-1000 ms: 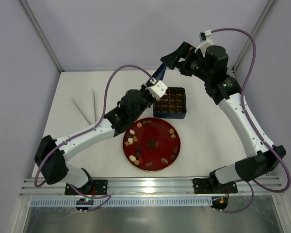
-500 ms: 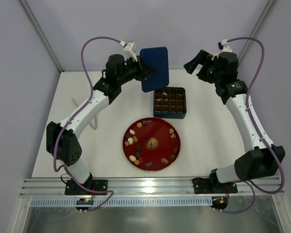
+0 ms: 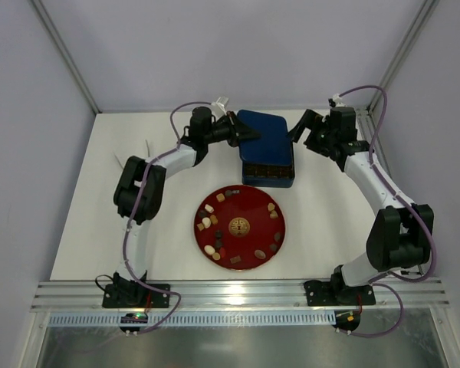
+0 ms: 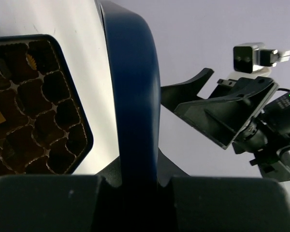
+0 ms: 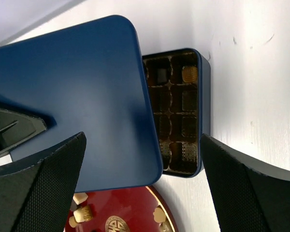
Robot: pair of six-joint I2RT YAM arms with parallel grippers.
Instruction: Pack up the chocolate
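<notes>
The left gripper [image 3: 244,135], clamped on the dark blue square lid [image 3: 267,136], should lower it level, squared over the blue grid tin [image 3: 270,177] by the far edge. The right gripper [image 3: 300,129] has its fingers apart. Small brown chocolate pieces [image 3: 208,222] lie on the round red plate [image 3: 279,239].

**Top view:** the blue lid [image 3: 265,134] covers the far part of the tin [image 3: 270,182], and only its nearest row of compartments shows. The fingertips of the left gripper [image 3: 248,136], at the lid edge just left of the tin, are too small to separate.

**Right wrist view:** the lid hides all but two columns of the tin. The red plate [image 5: 135,212] beside the tin is cut by the bottom edge.

**Left wrist view:** the tin runs off the left edge. The chocolate [image 4: 26,94] in it is dark, but a few pieces can be made out.
</notes>
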